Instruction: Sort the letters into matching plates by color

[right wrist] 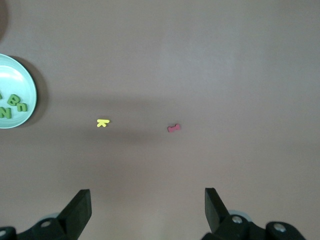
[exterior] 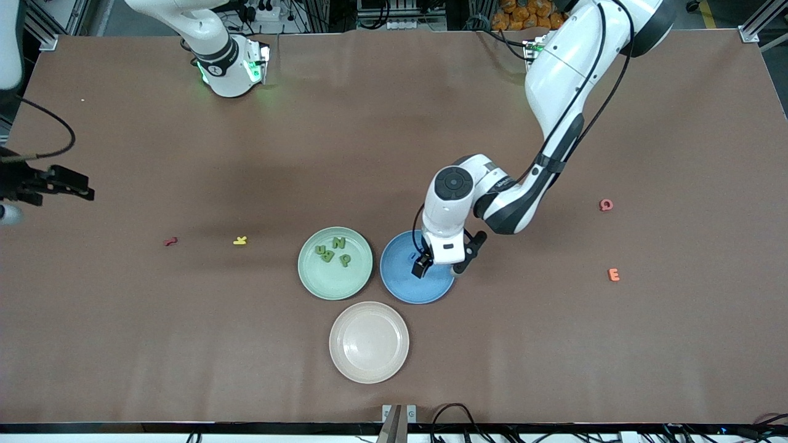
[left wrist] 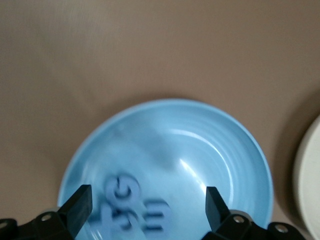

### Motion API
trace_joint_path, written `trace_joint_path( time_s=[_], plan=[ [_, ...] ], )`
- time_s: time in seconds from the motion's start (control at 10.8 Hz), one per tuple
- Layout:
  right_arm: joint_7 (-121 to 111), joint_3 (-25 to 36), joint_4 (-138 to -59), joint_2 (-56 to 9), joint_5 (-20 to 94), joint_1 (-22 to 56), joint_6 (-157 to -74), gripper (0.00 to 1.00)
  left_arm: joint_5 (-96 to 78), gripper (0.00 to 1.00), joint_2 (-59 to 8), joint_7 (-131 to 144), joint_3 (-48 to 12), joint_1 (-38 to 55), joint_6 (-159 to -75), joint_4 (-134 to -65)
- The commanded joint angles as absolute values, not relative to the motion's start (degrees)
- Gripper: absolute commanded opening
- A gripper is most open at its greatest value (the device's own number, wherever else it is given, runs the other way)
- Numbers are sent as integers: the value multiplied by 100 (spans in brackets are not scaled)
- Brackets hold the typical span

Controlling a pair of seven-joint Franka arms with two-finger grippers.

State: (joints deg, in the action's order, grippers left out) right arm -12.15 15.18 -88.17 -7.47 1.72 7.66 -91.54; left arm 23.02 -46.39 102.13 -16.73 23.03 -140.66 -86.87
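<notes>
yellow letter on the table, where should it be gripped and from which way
Judging by its pose, the yellow letter lies flat on bare table, a red letter well apart. Probably come straight down with the end effector, fingers closing across its narrow main stroke.

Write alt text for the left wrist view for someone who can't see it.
The left gripper hangs open over a round medium blue plate holding blurred chunky blue toy letters. The brown table surrounds the plate, with a pale plate's edge showing beside it.
</notes>
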Motion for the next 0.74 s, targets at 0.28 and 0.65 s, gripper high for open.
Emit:
trace_joint_path(
  time_s=[0.28, 0.65],
  plan=[
    [-580, 1310, -8519, -88, -9, 791, -8264, 100, 2355, 100, -4387, 6799, -1661, 1839, -12404, -8622],
    [-81, 1275, -8429, -97, -53, 835, -8129, 100, 2285, 100, -4079, 5321, -1723, 1311, -11656, -8631]
  ],
)
